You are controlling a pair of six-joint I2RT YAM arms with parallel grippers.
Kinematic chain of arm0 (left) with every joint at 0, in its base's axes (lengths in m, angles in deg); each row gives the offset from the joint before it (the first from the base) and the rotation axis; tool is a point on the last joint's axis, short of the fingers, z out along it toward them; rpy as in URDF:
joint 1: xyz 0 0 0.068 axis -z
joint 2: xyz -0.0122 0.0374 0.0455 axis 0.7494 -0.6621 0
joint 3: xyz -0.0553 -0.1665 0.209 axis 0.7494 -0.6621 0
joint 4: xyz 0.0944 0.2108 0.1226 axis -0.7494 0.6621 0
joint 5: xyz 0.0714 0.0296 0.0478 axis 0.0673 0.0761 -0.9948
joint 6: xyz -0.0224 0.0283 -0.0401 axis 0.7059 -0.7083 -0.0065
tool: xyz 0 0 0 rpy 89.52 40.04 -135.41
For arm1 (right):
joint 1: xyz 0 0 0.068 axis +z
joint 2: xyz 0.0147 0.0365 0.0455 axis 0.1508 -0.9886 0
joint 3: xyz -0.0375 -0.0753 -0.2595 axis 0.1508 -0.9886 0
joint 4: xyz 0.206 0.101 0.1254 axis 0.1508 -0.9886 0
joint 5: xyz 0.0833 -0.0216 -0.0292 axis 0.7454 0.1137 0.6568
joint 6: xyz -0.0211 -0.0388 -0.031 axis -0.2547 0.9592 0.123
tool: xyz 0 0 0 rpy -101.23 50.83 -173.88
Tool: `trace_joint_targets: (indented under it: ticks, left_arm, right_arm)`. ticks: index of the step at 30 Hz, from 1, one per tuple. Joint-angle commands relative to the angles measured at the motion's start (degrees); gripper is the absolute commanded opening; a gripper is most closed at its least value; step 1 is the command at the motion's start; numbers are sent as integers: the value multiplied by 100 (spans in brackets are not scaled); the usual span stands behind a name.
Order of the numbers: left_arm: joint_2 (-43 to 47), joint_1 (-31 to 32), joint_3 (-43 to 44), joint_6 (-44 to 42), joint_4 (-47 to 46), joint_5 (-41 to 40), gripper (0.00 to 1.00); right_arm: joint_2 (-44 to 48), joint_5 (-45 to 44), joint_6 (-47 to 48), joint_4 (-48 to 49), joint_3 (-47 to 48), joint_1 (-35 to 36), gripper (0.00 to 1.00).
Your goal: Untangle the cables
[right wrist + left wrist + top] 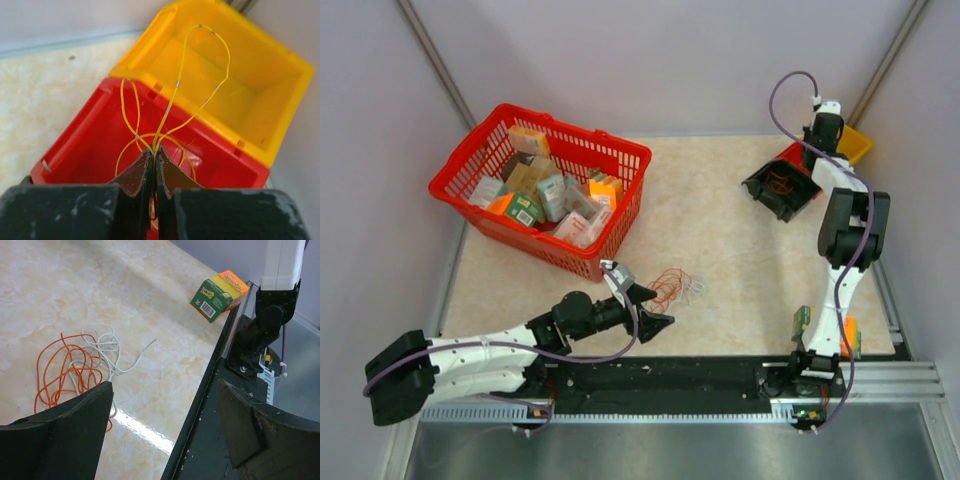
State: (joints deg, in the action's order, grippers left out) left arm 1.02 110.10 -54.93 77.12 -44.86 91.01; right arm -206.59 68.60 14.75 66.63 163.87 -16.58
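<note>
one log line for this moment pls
left tool: open, near cable tangle | right tool: shut on yellow wire, over red bin | tangle: orange and white loops, not yet separated

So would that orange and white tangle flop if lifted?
Probably floppy: the tangle lies in thin, loose loops flat on the table. Likely very light, so a push would drag it whole. The orange and white strands interlace, so lifting one probably pulls the other.

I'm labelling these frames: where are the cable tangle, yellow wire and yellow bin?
cable tangle (77,362), left wrist view, middle of its loops.
yellow wire (177,83), right wrist view, left strand of the tall loop.
yellow bin (267,100), right wrist view, right inner wall.
</note>
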Motion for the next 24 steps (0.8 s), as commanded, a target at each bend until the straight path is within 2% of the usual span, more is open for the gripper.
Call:
trace_joint_targets:
  ticks: [1,8,12,17,24]
  left_arm:
    - [-116,14,48,72,-575,78,88]
    - [16,14,-49,37,-611,228,88]
    - [68,14,-41,19,-532,245,88]
    - [95,14,-49,10,-497,245,88]
    - [121,14,-49,54,-461,122,88]
  right_arm:
    - [182,-47,-235,-881,225,61,0]
    - [-318,156,-1017,-2771,1420,34,6]
    - [-371,487,-1342,-3211,1762,-106,6]
    - [-863,1130,-1852,-3844,2387,-335,5]
    - [-1101,1043,-2055,-4082,2765,-440,9]
